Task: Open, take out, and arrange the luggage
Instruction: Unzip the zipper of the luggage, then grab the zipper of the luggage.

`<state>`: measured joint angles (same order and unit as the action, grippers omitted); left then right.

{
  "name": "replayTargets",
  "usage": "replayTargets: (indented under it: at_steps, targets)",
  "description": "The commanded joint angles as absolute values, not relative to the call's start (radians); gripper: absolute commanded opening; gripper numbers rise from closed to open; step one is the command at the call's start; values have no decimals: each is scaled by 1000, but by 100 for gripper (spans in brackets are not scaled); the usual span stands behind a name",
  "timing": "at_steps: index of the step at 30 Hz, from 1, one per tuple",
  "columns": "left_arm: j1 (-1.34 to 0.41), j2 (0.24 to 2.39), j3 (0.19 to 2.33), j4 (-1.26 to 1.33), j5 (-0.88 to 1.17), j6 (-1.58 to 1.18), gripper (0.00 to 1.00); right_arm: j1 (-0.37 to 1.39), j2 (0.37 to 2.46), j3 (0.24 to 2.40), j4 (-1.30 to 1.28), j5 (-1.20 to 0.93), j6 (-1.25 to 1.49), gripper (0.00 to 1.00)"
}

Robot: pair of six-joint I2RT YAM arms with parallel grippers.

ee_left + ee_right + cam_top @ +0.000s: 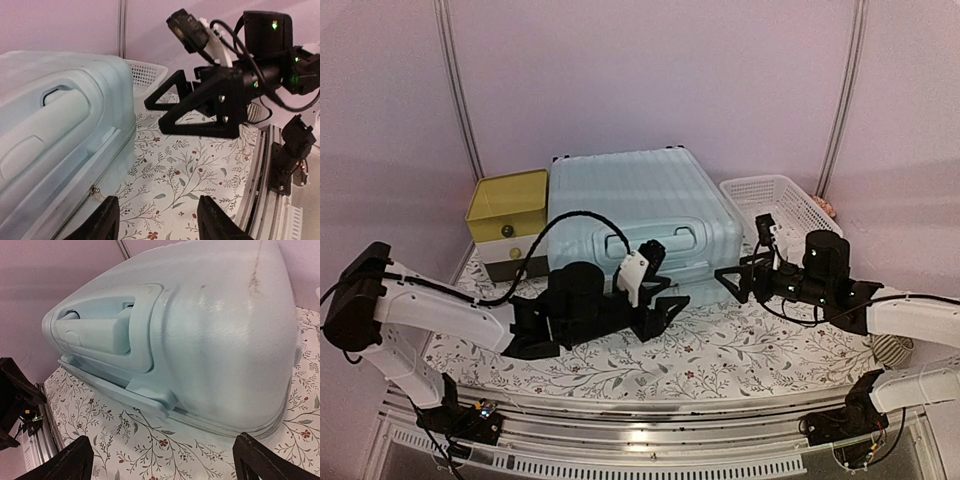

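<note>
A white cloth [720, 350] printed with leafy sprigs covers the table, and a metal rail [650, 425] runs along its near edge. Plain lilac walls [670, 70] with pale upright strips [460, 90] close in the back. The luggage [640, 205] lies flat and shut at the back centre, between a yellow-topped drawer box [507, 220] and a white basket [780, 205]. The left gripper [157, 220] and right gripper [165, 460] hover near its front edge, jaws apart, holding nothing.

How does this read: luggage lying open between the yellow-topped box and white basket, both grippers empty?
Wrong: the luggage is closed, as the right wrist view shows. It does lie between the yellow-topped box and the white basket, left gripper and right gripper empty.
</note>
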<state>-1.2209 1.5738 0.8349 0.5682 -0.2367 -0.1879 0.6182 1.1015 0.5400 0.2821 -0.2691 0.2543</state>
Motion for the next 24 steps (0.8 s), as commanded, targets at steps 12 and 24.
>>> replayTargets:
  at_steps: [12,24]
  targets:
    - [-950,1197,833,142,-89,-367,56,876,1364,493,648,5,430,83]
    - [-804,1033,770,42,-58,-366,59,943,1442,459,802,250,437,97]
